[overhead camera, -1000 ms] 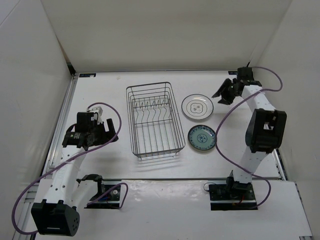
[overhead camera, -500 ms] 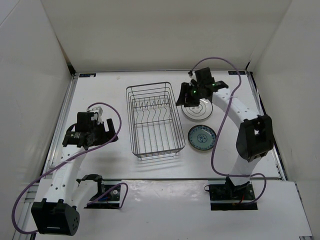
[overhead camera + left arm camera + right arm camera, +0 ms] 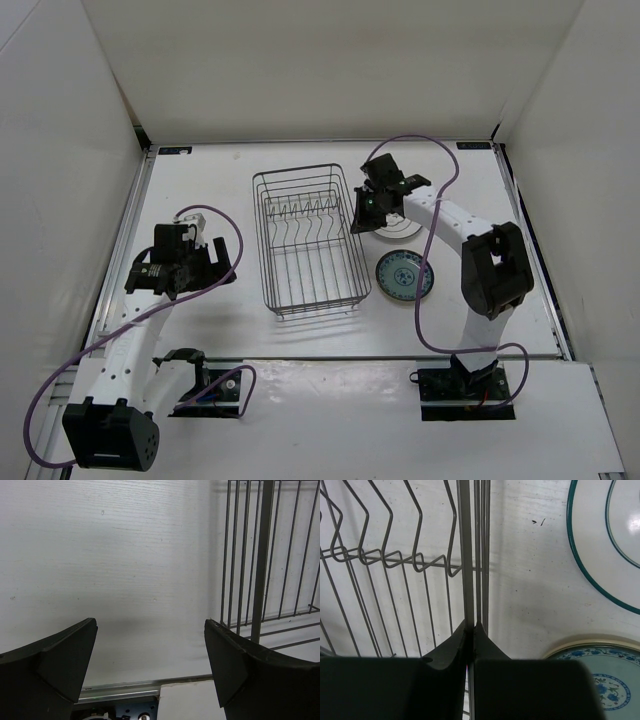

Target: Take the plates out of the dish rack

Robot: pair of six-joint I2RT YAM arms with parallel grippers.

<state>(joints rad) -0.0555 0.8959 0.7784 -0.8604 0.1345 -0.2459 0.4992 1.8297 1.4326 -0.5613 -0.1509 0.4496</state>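
Note:
The dark wire dish rack (image 3: 258,240) stands mid-table with nothing in it. Two plates lie flat on the table to its right: a white plate with rings (image 3: 408,229) and, nearer the arms, a blue patterned plate (image 3: 404,275). My right gripper (image 3: 361,221) is at the rack's right rim, partly covering the white plate. In the right wrist view it (image 3: 471,625) is shut, with the rack's rim wire (image 3: 465,555) running in between its fingertips; the white plate (image 3: 610,540) and blue plate (image 3: 605,680) lie beside it. My left gripper (image 3: 218,264) stays open and empty left of the rack.
White walls close in the table on the left, back and right. In the left wrist view the open left gripper (image 3: 150,625) hovers over bare table, the rack's wires (image 3: 260,555) at the right and the table's front rail (image 3: 120,692) just below.
My right arm swung from the back right corner over the white plate to the rack's right rim, and its jaws went from open to shut. The left arm has not moved.

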